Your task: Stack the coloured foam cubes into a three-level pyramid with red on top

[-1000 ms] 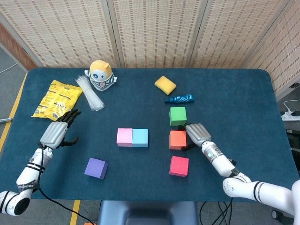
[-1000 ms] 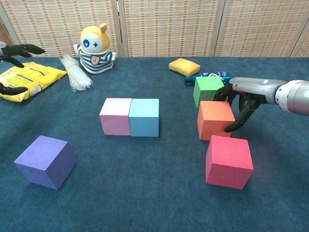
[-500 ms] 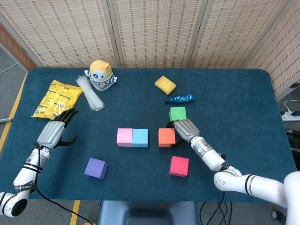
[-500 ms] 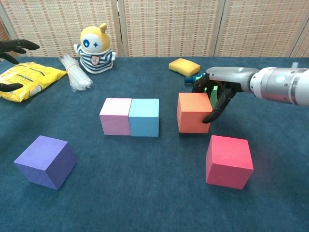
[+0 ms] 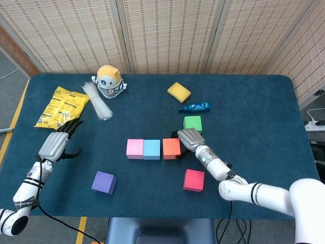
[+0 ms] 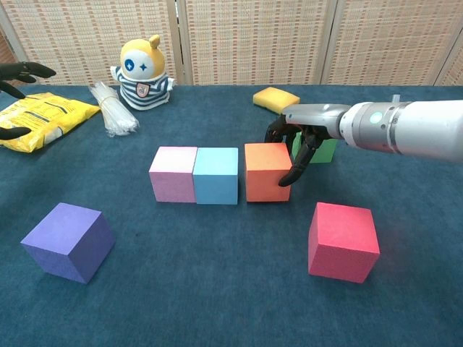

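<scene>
Head view shows both hands whole, while chest view only catches the left hand point(image 6: 18, 72) as dark fingertips at the frame edge. From above, that left hand point(image 5: 57, 142) hovers over bare table point(image 5: 254, 101) near the yellow snack bag point(image 5: 61, 105), fingers apart, holding nothing.

The right hand point(image 5: 189, 138) sits against the orange cube point(image 5: 171, 148). Chest view makes it clearer: its fingers point(image 6: 298, 165) are behind the cube and its thumb is at the front, though whether it grips or just presses on it, can't tell.

Orange cube nearly touches the blue cube point(image 5: 152, 149), which sits flush against the pink cube point(image 5: 135, 149). Green cube point(image 5: 192, 123) is right behind the hand, red cube point(image 5: 194, 180) in front, purple cube point(image 5: 104, 182) well off to the left.
</scene>
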{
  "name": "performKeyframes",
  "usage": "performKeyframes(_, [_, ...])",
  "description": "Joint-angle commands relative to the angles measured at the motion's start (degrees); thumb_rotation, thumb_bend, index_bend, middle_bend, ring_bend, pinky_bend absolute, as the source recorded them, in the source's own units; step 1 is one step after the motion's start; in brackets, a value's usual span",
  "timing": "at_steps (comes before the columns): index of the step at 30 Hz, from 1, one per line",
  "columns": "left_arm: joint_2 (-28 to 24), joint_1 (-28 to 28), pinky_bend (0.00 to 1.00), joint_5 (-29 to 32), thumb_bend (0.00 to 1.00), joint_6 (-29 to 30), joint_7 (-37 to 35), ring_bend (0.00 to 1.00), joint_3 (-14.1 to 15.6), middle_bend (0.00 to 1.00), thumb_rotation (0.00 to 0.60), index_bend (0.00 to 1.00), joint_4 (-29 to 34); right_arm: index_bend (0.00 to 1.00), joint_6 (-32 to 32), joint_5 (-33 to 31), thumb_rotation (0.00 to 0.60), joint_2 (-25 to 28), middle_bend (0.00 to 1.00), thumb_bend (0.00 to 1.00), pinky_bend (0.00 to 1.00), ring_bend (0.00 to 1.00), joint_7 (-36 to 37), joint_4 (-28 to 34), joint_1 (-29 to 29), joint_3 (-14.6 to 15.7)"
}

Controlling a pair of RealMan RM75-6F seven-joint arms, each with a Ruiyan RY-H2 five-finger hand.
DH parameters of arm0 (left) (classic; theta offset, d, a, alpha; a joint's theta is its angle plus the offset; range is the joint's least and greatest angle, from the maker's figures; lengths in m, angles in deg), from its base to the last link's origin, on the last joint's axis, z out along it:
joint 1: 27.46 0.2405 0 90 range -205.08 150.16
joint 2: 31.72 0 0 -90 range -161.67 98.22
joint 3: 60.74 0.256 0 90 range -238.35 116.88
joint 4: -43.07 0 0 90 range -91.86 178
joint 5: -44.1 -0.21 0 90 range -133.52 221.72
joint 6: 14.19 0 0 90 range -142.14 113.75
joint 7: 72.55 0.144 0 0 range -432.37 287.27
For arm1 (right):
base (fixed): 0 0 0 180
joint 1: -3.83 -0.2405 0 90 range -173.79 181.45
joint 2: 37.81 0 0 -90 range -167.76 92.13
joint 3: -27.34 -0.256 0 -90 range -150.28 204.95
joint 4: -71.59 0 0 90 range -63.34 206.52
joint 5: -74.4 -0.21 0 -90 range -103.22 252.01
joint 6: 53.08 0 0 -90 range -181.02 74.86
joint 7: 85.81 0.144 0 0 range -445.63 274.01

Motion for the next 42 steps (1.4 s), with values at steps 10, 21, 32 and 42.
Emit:
performKeyframes(10, [0.4, 0.0, 0.17, -0.6, 0.35, -0.4, -1.4, 0.0, 0.1, 0.0, 0.6, 0.04, -1.2, 0.48, -0.8, -2.9, 0.6, -1.5, 0.46, 0.16, 0.6, 0.44, -1.5, -0.9, -2.0, 1.1])
performKeyframes(21, [0.7, 0.0, 0.17, -1.0, 0.35, -0.7, -2.6, 0.0, 0.2, 0.0, 0.6, 0.04, -2.2, 0.47, -1.6, -4.6, 0.6, -2.9, 0.46, 0.16, 0.6, 0.44, -2.2, -1.5, -3.1, 1.5])
performKeyframes(32, [0.8, 0.2, 0.17, -1.6, 0.35, -0.5, -3.6, 0.0, 0.3, 0.0, 0.6, 0.04, -3.0, 0.46, -2.6, -4.8, 0.6, -3.3, 0.46, 0.16, 0.6, 0.44, -2.3, -1.6, -3.3, 1.7])
performKeyframes(42, [0.9, 0.2, 0.17, -1.7, 0.35, -0.6, -3.8, 0.0, 0.3, 0.0, 0.6, 0.04, -3.1, 0.45, -2.1, -5.1, 0.6, -3.7, 0.46, 0.16, 0.59, 0.43, -2.3, -2.1, -3.8, 1.9])
